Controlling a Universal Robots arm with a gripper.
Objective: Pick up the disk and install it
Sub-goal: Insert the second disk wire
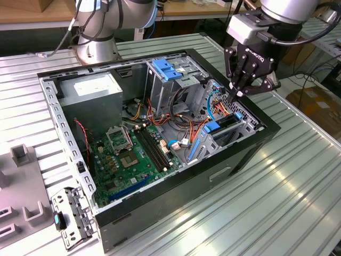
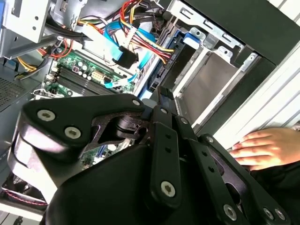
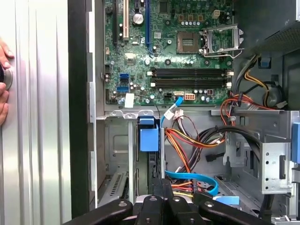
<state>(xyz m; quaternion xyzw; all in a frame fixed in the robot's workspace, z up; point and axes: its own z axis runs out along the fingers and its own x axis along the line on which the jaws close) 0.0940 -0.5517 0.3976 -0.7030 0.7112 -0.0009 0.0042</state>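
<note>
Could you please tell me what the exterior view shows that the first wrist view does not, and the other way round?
The exterior view adds the arm's base behind the computer case, grey blocks on the table at that view's left, and the blue latch on top of the tall cage. The first wrist view adds a person's hand resting on the ribbed table beside the case. Both show the motherboard, the orange and blue cables, and the gripper over the drive bay.
</note>
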